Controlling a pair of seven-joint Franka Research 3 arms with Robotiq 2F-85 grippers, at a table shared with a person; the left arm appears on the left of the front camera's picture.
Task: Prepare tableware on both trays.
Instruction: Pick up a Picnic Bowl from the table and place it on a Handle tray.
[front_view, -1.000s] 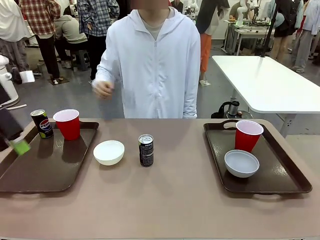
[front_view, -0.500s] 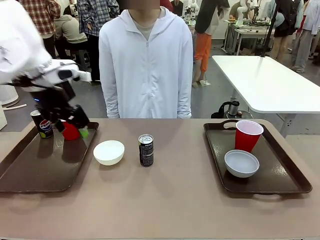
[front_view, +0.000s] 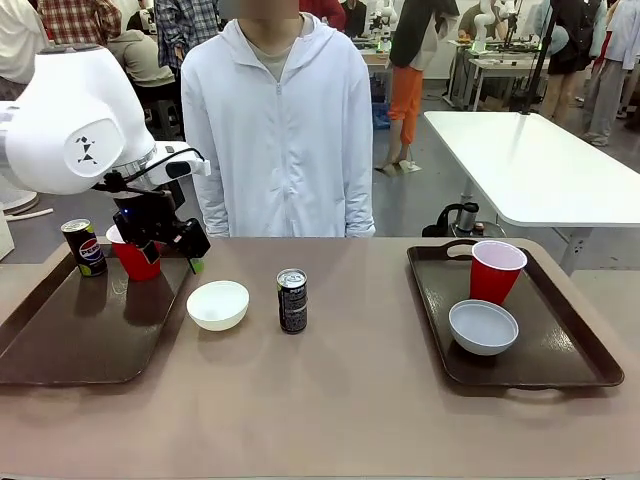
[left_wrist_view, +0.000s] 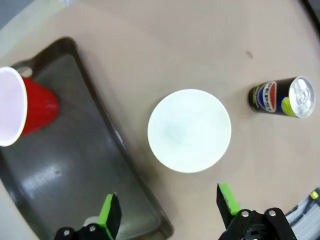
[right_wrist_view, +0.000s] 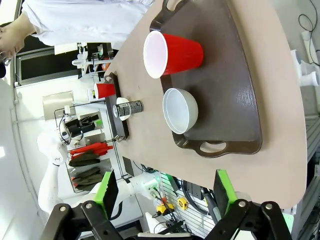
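On the left tray (front_view: 70, 345) stand a red cup (front_view: 135, 260) and a soda can (front_view: 83, 247). My left gripper (front_view: 172, 258) hangs open above that tray's far right corner, just right of the cup. In the left wrist view the open left gripper (left_wrist_view: 168, 210) looks down on a whitish bowl (left_wrist_view: 189, 130) on the bare table, between the tray's rim (left_wrist_view: 120, 150) and a second can (left_wrist_view: 282, 96). That bowl (front_view: 218, 304) and can (front_view: 292, 300) stand mid-table. The right tray (front_view: 570, 350) holds a red cup (front_view: 496, 270) and a bowl (front_view: 483, 326). My right gripper (right_wrist_view: 165, 187) is open, well away from the right tray (right_wrist_view: 235, 90).
A person in a white hooded jacket (front_view: 285, 130) stands at the far edge of the table, hands down. Tan tabletop (front_view: 350, 400) lies between the trays and along the near edge. A white table (front_view: 540, 160) stands behind at the right.
My left arm has swung in from the left edge, across the left tray, and now hangs by the red cup near the bowl. The person's raised hand has dropped.
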